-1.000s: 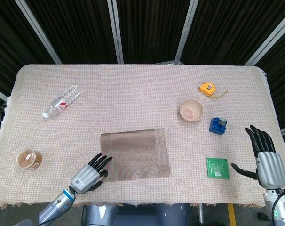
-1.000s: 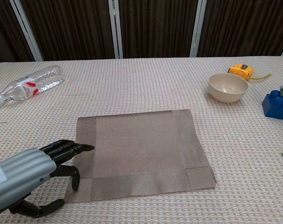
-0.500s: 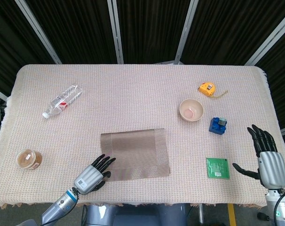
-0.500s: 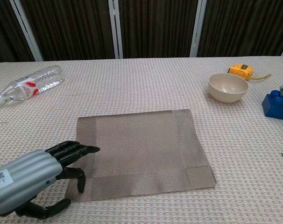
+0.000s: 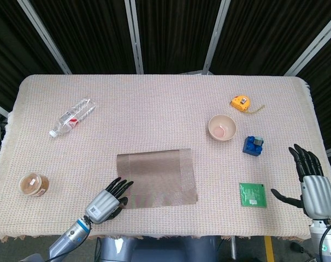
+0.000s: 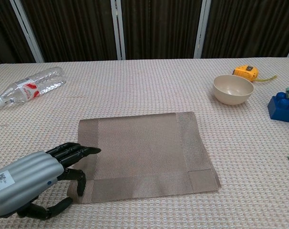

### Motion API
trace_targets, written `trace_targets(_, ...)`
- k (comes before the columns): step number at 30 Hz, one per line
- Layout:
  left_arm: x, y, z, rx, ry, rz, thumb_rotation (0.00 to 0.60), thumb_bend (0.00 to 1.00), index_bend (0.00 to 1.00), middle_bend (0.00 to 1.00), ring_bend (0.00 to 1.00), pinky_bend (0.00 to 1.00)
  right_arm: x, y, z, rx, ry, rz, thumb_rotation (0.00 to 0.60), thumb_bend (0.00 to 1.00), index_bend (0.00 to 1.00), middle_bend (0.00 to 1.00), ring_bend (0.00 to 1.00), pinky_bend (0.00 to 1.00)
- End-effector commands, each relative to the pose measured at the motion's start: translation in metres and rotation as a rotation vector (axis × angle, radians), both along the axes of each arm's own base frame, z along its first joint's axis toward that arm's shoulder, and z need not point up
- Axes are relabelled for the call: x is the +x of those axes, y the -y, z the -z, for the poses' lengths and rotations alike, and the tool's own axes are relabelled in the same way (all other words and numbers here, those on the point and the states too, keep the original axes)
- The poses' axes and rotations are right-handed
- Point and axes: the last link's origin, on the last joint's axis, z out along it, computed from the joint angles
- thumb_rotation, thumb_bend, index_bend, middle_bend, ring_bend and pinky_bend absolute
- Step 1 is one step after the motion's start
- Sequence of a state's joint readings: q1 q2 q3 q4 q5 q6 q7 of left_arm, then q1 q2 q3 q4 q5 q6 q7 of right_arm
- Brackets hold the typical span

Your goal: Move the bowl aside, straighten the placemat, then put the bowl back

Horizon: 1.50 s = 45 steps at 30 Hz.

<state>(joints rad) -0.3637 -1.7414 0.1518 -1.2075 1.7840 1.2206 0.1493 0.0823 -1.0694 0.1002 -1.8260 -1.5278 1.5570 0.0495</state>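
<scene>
The left hand (image 6: 37,183) lay at the placemat's (image 6: 142,155) near left corner, fingers spread and holding nothing. The right hand (image 5: 313,185) hovered empty, fingers apart. Farther back, the bowl (image 6: 233,88) stood on the bench (image 6: 135,86), right of the placemat.

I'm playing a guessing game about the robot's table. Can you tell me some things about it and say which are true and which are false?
1. The bowl sits on the placemat. False: it stands apart on the tablecloth, near the tape measure.
2. The water bottle is lying on its side. True.
3. The left hand is at the placemat's near left corner. True.
4. The right hand is holding the blue block. False: it holds nothing, its fingers spread, off by the table's right edge.
5. The green card lies under the bowl. False: it lies alone, nearer the robot than the block.
</scene>
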Motion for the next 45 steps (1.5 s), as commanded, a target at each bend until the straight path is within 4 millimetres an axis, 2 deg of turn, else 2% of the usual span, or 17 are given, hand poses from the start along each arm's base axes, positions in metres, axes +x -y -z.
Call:
trace_targets(1,0.0,0.0,0.001,0.0,-0.003,-0.003,0.6,0.51,0.51,0.0,0.0,0.0,0.0,0.0,-0.001,-0.001,0.003,-0.001,0.6,0.0,0.0,0.0,0.0,0.0)
trace_targets(7,-0.002,-0.002,0.003,0.005,-0.01,-0.016,0.6,0.55,0.54,0.0,0.0,0.0,-0.001,0.0,-0.002,-0.008,0.002,-0.001,0.6,0.0,0.0,0.0,0.0,0.0)
trace_targets(17,0.003,-0.008,0.0,0.021,0.024,-0.035,0.6,0.55,0.66,0.0,0.0,0.0,0.0,0.0,-0.003,-0.024,0.029,-0.012,0.6,0.0,0.0,0.0,0.0,0.0)
trace_targets(22,0.017,-0.024,-0.006,0.049,0.066,-0.034,0.6,0.55,0.68,0.0,0.0,0.0,-0.001,0.001,-0.002,-0.025,0.025,-0.01,0.6,0.0,0.0,0.0,0.0,0.0)
trace_targets(28,0.05,-0.068,-0.026,0.144,0.139,-0.016,0.6,0.55,0.7,0.0,0.0,0.0,-0.004,0.005,0.001,-0.026,0.014,0.002,0.6,0.0,0.0,0.0,0.0,0.0)
trace_targets(31,0.074,-0.108,-0.041,0.205,0.168,-0.029,0.6,0.55,0.71,0.0,0.0,0.0,-0.007,0.008,0.002,-0.025,0.004,0.016,0.6,0.0,0.0,0.0,0.0,0.0)
trace_targets(36,0.096,-0.156,-0.058,0.25,0.201,-0.102,0.6,0.55,0.71,0.0,0.0,0.0,-0.011,0.011,0.004,-0.015,-0.021,0.045,0.6,0.0,0.0,0.0,0.0,0.0)
trace_targets(41,0.099,-0.203,-0.082,0.34,0.201,-0.173,0.6,0.56,0.72,0.0,0.0,0.0,-0.013,0.013,0.006,-0.015,-0.043,0.061,0.6,0.0,0.0,0.0,0.0,0.0)
trace_targets(45,0.078,-0.236,-0.1,0.417,0.17,-0.258,0.6,0.56,0.72,0.0,0.0,0.0,-0.013,0.013,0.008,-0.014,-0.064,0.071,0.6,0.0,0.0,0.0,0.0,0.0)
